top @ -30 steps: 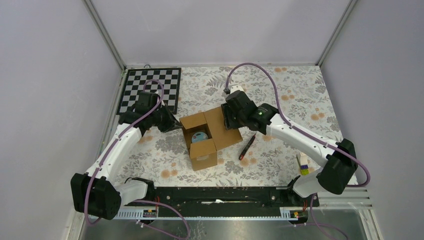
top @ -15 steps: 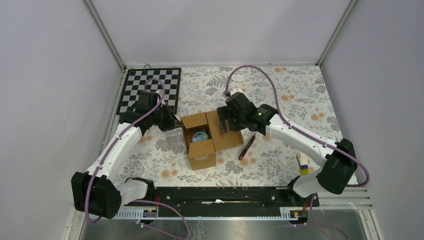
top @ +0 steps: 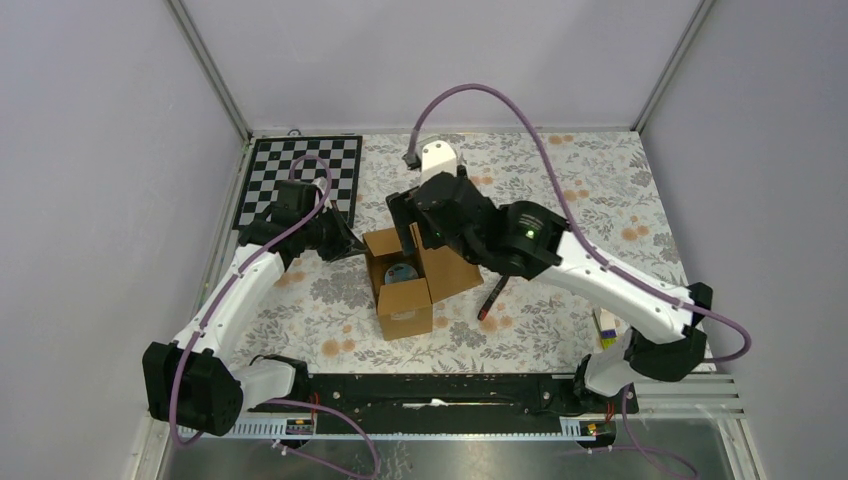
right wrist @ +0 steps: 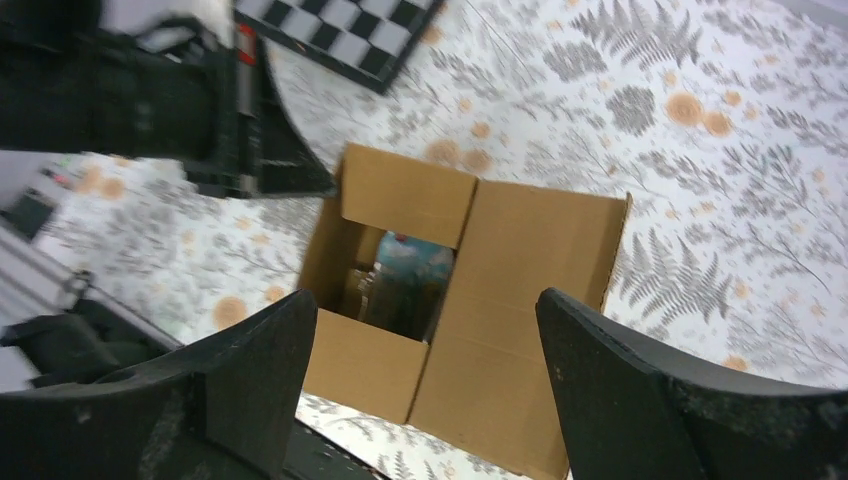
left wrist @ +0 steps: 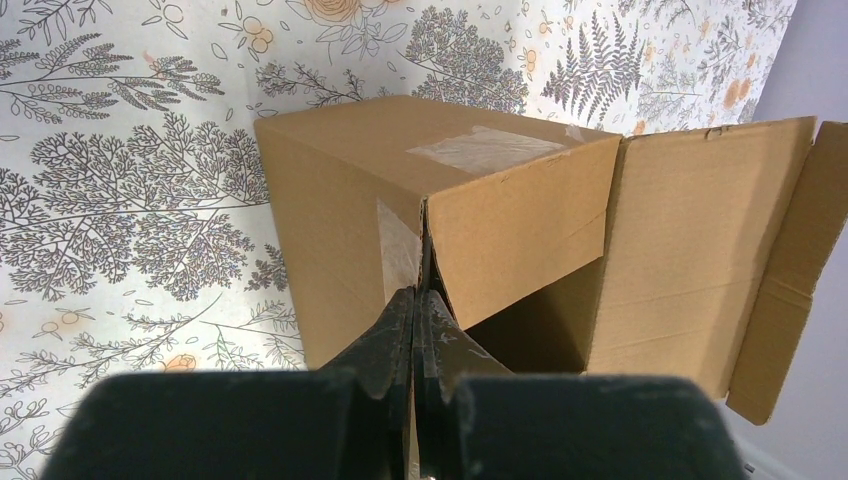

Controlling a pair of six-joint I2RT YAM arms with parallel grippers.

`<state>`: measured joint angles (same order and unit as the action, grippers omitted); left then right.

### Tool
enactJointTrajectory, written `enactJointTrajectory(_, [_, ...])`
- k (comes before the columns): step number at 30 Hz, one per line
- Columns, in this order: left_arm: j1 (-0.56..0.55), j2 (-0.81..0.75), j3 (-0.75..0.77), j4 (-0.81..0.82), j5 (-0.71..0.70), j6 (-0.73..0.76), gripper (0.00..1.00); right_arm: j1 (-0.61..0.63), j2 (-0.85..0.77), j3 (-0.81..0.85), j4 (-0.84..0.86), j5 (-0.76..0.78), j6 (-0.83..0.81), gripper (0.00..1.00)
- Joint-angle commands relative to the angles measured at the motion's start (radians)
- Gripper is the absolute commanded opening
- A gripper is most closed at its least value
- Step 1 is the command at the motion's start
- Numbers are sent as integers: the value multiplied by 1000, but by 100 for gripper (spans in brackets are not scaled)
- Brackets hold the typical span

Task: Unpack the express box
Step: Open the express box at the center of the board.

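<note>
From above: box (top: 405, 308) in the middle of the desk (top: 600, 190), flaps spread open, a bluish round thing (top: 400, 272) down inside. Reaching in from the left, the left arm (top: 240, 290), with left jaws at the box's far left corner. Bent over the box, the right arm (top: 600, 275), with right jaws hanging above its far edge, clear of the cardboard. Just right of the box, a red-and-black cutter (top: 492, 297); at the far left, a checkerboard (top: 300, 180).

Left wrist: left jaws pressed tight together, tips against the corner seam under a short flap (left wrist: 520, 215) (cardboard caught between them or not, impossible to tell). Clear tape (left wrist: 485, 148) on the nearest face and down the corner. To the right, a long flap (left wrist: 700, 230) swung outward.

Right wrist: right jaws wide apart, nothing between them, high over the open box with the bluish round thing visible inside. At upper left, the left arm, dark and blurred.
</note>
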<state>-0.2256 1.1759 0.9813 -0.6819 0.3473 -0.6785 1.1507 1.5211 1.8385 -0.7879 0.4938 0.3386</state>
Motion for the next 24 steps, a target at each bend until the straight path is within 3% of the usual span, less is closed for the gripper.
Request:
enactJointTrajectory(1, [2,1,43,45,25,17,0,-2,106,-43,-117,116,-15,89])
enactJointTrajectory(11, [2,-1,31,59,32,10,0,-71,200,-192,-39,-7,53,91])
enactJointTrajectory(17, [0,-2,23,75,43,3,0,-147,170,-327,97,-151,90,79])
enactJointTrajectory(24, [-4,0,7,120,68,-21,0,-153,194,-380,200,-294,118,64])
